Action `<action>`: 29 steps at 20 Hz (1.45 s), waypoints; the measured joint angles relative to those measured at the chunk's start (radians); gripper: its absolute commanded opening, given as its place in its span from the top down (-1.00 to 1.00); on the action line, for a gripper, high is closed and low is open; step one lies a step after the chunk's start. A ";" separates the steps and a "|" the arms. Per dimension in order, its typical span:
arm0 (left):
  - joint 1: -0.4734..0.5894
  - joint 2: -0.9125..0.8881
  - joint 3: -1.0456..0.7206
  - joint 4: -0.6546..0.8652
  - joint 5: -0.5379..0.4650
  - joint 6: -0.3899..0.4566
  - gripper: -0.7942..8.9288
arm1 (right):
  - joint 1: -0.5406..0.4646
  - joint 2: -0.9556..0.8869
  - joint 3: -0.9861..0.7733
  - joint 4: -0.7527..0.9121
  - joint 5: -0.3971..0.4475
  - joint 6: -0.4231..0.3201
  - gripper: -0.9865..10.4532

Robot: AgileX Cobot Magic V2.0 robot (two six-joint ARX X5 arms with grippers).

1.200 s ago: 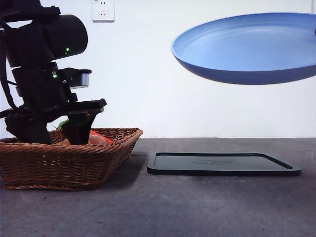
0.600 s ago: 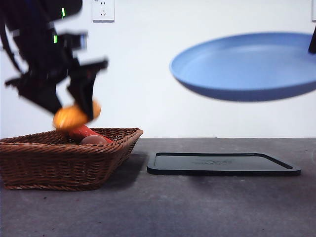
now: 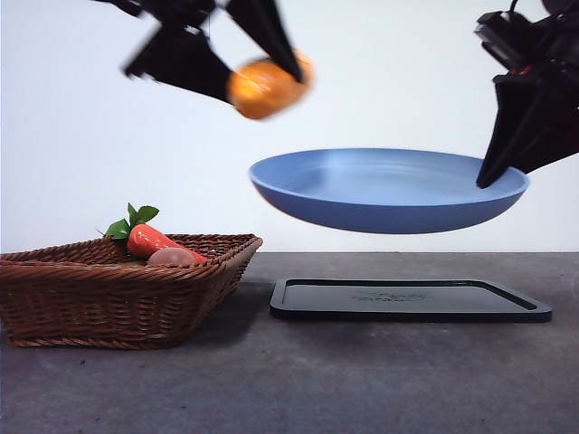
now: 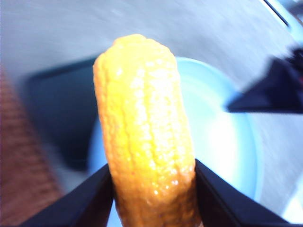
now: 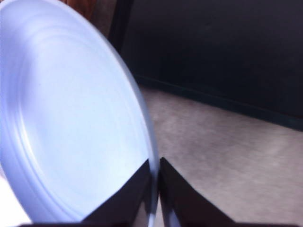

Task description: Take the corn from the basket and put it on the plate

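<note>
Above the plate's (image 3: pixel 389 190) near edge, the left claw (image 3: pixel 249 68) clenched the corn (image 3: pixel 265 86) while the right claw (image 3: pixel 507 154) pinched the rim aloft, so an off-centre release could tip it.

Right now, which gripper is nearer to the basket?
Left. The left gripper holds the corn in the air, above the plate's left edge. The right gripper clamps the plate's far rim, over the black tray.
</note>
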 measured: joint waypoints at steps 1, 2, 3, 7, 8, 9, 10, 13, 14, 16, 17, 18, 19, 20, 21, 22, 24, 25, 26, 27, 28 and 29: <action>-0.021 0.029 0.000 0.016 0.001 0.003 0.46 | 0.010 0.004 0.000 0.000 -0.001 0.005 0.83; -0.040 0.066 0.000 0.035 0.003 0.005 0.46 | 0.019 0.006 0.000 0.001 -0.002 0.006 0.83; -0.051 0.090 0.000 0.043 0.003 0.006 0.46 | 0.025 0.006 0.000 0.002 -0.003 0.007 0.83; -0.074 0.165 0.000 0.054 0.003 0.011 0.46 | 0.034 0.006 0.000 0.003 -0.004 0.009 0.83; -0.080 0.178 0.000 0.049 0.003 0.014 0.46 | 0.034 0.006 0.000 0.003 -0.002 0.009 0.83; -0.085 0.186 0.000 0.043 0.003 0.016 0.46 | 0.034 0.006 0.000 0.003 0.000 0.009 0.83; -0.090 0.190 0.000 0.038 0.003 0.019 0.46 | 0.033 0.006 0.000 0.003 0.002 0.009 0.83; -0.112 0.190 0.000 0.035 0.003 0.034 0.26 | 0.033 0.006 0.000 0.008 0.002 0.009 0.83; -0.116 0.190 0.000 0.034 0.003 0.040 0.19 | 0.033 0.006 0.000 0.009 0.001 0.009 0.83; -0.117 0.190 0.000 0.029 0.003 0.047 0.16 | 0.033 0.006 0.000 0.009 0.002 0.009 0.83; -0.117 0.190 0.000 0.025 0.003 0.051 0.16 | 0.033 0.006 0.000 0.009 0.002 0.009 0.83; -0.117 0.190 0.000 0.024 0.003 0.052 0.16 | 0.033 0.006 0.000 0.009 0.002 0.009 0.83; -0.117 0.190 0.000 0.024 0.003 0.053 0.16 | 0.033 0.006 0.000 0.009 0.002 0.009 0.83; -0.117 0.190 0.000 0.023 0.003 0.055 0.16 | 0.033 0.006 0.000 0.009 0.002 0.009 0.83; -0.117 0.190 0.003 0.016 0.003 0.056 0.16 | 0.033 0.006 0.000 0.008 0.002 0.009 0.83; -0.117 0.190 0.013 -0.003 0.003 0.056 0.16 | 0.033 0.006 0.000 0.008 0.002 0.009 0.83; -0.117 0.186 0.049 -0.027 0.003 0.056 0.16 | 0.033 0.006 0.000 0.008 0.000 0.009 0.83; -0.117 0.180 0.069 -0.038 0.002 0.057 0.16 | 0.033 0.006 0.000 0.008 0.002 0.009 0.83; -0.117 0.170 0.090 -0.055 0.003 0.058 0.16 | 0.033 0.006 0.000 0.008 0.008 0.009 0.83; -0.117 0.161 0.114 -0.074 0.003 0.059 0.16 | 0.033 0.006 0.000 0.008 0.008 0.009 0.83; -0.117 0.154 0.138 -0.090 0.002 0.060 0.16 | 0.033 0.006 0.000 0.010 0.011 0.009 0.83; -0.117 0.148 0.161 -0.106 0.003 0.063 0.16 | 0.033 0.006 0.000 0.010 0.019 0.009 0.83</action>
